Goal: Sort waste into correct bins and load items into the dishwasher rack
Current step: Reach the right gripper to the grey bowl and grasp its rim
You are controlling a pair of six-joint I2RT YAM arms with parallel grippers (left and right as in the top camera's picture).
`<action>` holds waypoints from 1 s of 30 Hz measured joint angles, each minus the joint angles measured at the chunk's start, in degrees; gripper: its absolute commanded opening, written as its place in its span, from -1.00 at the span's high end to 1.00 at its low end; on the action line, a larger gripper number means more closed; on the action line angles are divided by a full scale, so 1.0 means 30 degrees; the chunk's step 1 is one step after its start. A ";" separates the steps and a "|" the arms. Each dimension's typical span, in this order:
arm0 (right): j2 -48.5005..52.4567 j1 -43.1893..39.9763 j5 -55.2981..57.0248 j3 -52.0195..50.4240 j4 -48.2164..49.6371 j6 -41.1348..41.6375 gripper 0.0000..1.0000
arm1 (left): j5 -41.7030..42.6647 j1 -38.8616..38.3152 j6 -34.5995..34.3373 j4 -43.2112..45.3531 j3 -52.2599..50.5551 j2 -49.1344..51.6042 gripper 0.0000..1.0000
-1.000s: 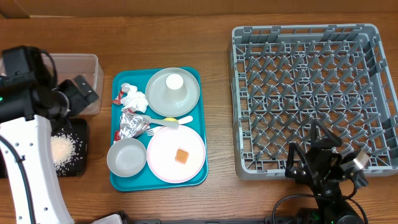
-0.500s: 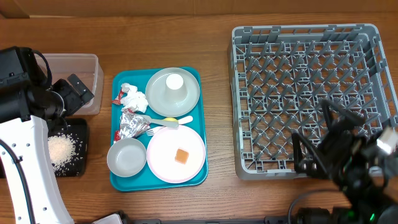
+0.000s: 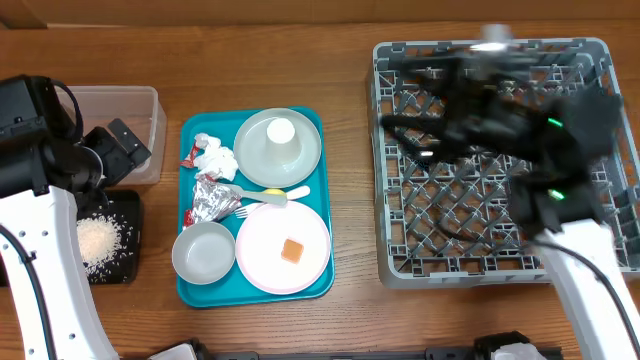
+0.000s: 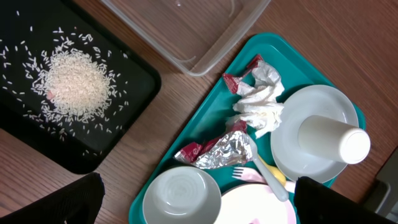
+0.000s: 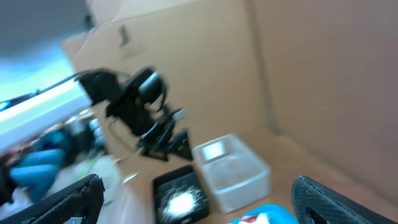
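Observation:
On the teal tray (image 3: 192, 290) lie a crumpled napkin (image 3: 215, 160), foil (image 3: 212, 198), a red wrapper (image 3: 189, 155), a white bowl (image 3: 204, 252) and a yellow spoon (image 3: 275, 193). A cup (image 3: 280, 132) stands upside down on the grey-green plate (image 3: 300, 165). An orange cube (image 3: 292, 250) sits on the pink plate (image 3: 265, 265). Rice (image 3: 100, 240) lies in the black tray (image 3: 128, 205), next to the clear tub (image 3: 125, 108). My left gripper (image 3: 118, 148) hangs open and empty; in its wrist view the bowl is at the bottom (image 4: 183, 196). My right gripper (image 3: 430, 115), blurred, is open over the dishwasher rack (image 3: 381, 190).
A pale fork (image 3: 245, 210) lies beside the foil. The right wrist view is blurred and looks across the table at the clear tub (image 5: 233, 171), the black tray (image 5: 180, 199) and the left arm. Bare wood lies between the teal tray and the rack.
My right arm has swung up from the table's front edge to above the rack's far half. The left gripper has barely moved and now holds still.

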 measured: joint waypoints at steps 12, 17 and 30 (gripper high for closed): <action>0.1093 0.9085 1.2961 0.0255 -0.6739 -0.6149 -1.00 | -0.0007 0.0000 0.0000 -0.0007 0.0007 0.0000 -1.00; 0.2193 1.1533 1.5846 0.0430 -0.7104 -0.6543 -1.00 | -0.0007 0.0000 0.0000 -0.0007 0.0007 0.0000 -1.00; 0.6674 1.3129 1.5905 0.0466 -0.7074 -0.4452 -1.00 | -0.0007 0.0000 0.0000 -0.0007 0.0007 0.0000 -1.00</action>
